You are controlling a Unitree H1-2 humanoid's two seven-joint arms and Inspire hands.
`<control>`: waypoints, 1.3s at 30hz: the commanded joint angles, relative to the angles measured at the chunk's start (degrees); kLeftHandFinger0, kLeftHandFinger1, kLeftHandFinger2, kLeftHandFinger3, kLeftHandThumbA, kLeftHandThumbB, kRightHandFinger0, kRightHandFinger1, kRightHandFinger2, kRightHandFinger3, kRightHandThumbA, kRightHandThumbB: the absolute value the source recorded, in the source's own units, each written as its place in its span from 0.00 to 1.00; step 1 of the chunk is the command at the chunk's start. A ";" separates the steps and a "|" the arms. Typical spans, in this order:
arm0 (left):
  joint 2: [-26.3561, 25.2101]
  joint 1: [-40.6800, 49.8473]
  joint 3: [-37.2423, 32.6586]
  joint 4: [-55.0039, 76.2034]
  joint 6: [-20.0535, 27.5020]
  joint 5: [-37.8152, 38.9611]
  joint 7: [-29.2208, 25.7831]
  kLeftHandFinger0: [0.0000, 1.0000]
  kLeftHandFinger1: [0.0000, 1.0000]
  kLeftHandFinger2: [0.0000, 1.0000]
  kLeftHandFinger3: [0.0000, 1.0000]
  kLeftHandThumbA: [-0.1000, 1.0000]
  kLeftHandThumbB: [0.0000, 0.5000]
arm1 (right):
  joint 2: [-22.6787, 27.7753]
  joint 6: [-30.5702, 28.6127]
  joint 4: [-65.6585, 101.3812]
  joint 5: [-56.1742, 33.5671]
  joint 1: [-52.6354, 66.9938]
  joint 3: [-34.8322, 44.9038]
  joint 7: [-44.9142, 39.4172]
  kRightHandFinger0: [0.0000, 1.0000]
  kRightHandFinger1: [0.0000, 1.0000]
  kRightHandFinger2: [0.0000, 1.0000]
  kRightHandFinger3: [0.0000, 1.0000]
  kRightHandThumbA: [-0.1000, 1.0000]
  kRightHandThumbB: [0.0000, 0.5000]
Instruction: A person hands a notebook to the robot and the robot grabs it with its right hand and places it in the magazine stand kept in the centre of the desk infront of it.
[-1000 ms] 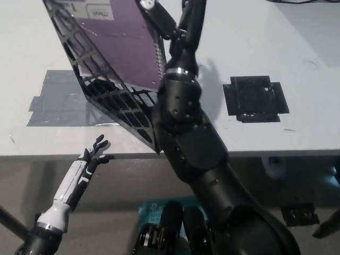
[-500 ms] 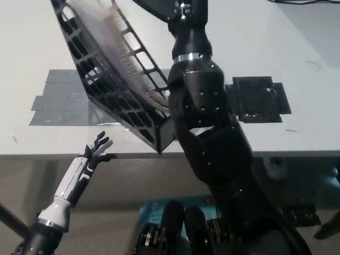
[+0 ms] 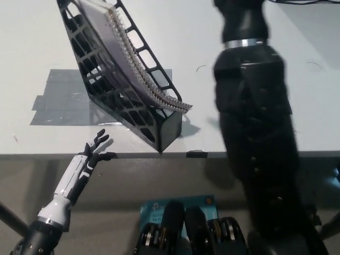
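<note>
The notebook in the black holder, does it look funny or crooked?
A bit. The notebook sits in the black magazine stand, but it bows, and its spiral edge pokes out past the stand's near end, over the desk. Nothing looks torn or spilled.

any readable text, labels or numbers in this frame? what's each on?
None readable.
Blue item on the floor at bottom middle: white print, too small and blurred to read.
Notebook in the magazine stand: no text showing.
Grey tape on the desk: no marks.

obstacles: magazine stand (image 3: 125,101), right arm (image 3: 255,117) | free: desk (image 3: 202,69) between them
</note>
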State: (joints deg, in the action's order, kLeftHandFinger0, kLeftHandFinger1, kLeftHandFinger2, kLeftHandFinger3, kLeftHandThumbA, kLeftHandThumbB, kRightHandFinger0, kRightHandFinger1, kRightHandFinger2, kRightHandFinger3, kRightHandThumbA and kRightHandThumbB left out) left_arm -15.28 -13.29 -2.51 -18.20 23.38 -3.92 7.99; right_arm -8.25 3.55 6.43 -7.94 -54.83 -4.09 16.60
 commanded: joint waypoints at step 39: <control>1.22 6.56 -0.08 -2.30 3.55 -0.84 -1.74 0.96 1.00 1.00 1.00 1.00 1.00 | 14.57 -10.91 8.06 1.60 61.49 -4.69 -18.13 1.00 1.00 1.00 1.00 1.00 0.59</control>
State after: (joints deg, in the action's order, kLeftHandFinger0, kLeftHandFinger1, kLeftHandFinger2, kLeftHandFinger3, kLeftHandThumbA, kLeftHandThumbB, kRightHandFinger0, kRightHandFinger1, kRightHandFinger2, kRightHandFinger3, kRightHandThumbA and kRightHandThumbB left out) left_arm -13.96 -8.64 -2.56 -20.34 26.24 -4.74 7.62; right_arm 7.73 0.42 17.98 -8.05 6.57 -7.88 0.97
